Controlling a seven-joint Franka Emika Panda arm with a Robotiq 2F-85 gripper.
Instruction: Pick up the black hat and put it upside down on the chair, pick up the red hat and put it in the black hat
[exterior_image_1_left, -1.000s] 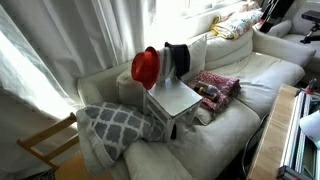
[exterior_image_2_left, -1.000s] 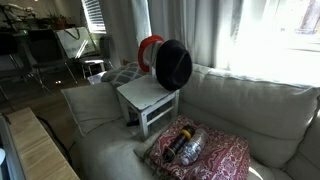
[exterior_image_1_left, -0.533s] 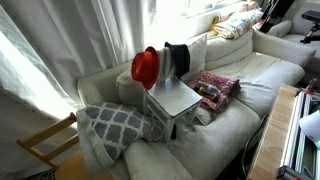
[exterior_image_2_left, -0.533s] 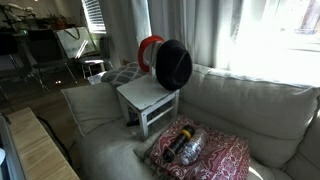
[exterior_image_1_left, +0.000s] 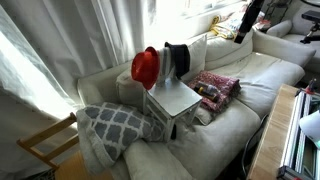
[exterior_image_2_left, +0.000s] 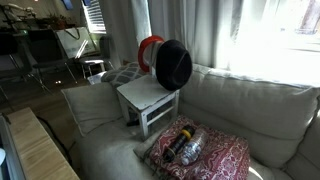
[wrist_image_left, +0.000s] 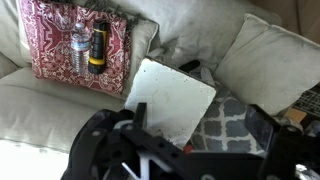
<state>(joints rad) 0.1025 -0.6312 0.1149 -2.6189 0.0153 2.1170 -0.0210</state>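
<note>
The fingers (wrist_image_left: 262, 125) stand spread wide and grasp nothing. They hang high over the sofa (exterior_image_1_left: 250, 75), well apart from every task item. Directly below them lies the flat seat of the chair (wrist_image_left: 170, 100). Beyond the seat, at the slatted backrest, the black hat (exterior_image_1_left: 178, 58) stands on edge with the red hat (exterior_image_1_left: 146, 67) just beside it. Both are well below the fingers.

The step in hand appears to be the approach to the black hat. Procedure – descend toward the backrest with the fingers spread, place one on each side of the black brim, then close on that brim only. Avoid nudging the red hat – it would likely tip off.
</note>
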